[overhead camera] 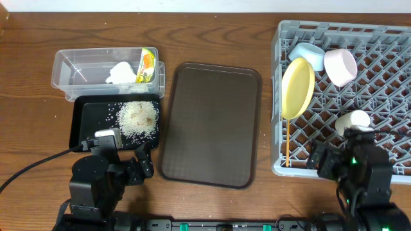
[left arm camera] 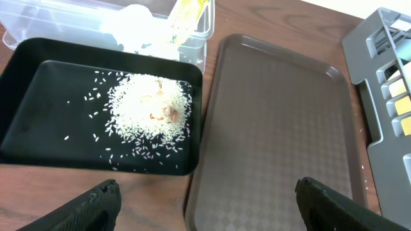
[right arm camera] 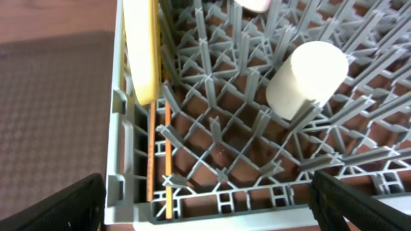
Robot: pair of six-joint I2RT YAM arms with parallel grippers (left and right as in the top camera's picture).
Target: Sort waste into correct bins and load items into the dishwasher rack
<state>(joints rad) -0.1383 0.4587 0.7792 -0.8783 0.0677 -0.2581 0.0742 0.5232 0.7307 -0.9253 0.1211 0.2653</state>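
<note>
The grey dishwasher rack (overhead camera: 385, 96) at the right holds the upright yellow plate (overhead camera: 297, 88), the light blue bowl (overhead camera: 307, 55), the white-pinkish bowl (overhead camera: 341, 66), the pale cup (overhead camera: 352, 120) and the chopsticks (right arm camera: 168, 151) along its left wall. The clear tub (overhead camera: 70, 70) holds the white napkin (overhead camera: 121, 72) and the yellow wrapper (overhead camera: 147, 65). The black tray (overhead camera: 87, 122) holds a heap of rice scraps (overhead camera: 137, 118). My left gripper (left arm camera: 205, 205) is open and empty near the black tray's front right corner. My right gripper (right arm camera: 205, 208) is open and empty over the rack's front edge.
A large dark brown serving tray (overhead camera: 210, 122) lies between the bins and the rack. A black cable (overhead camera: 32, 168) runs across the wooden table at the front left.
</note>
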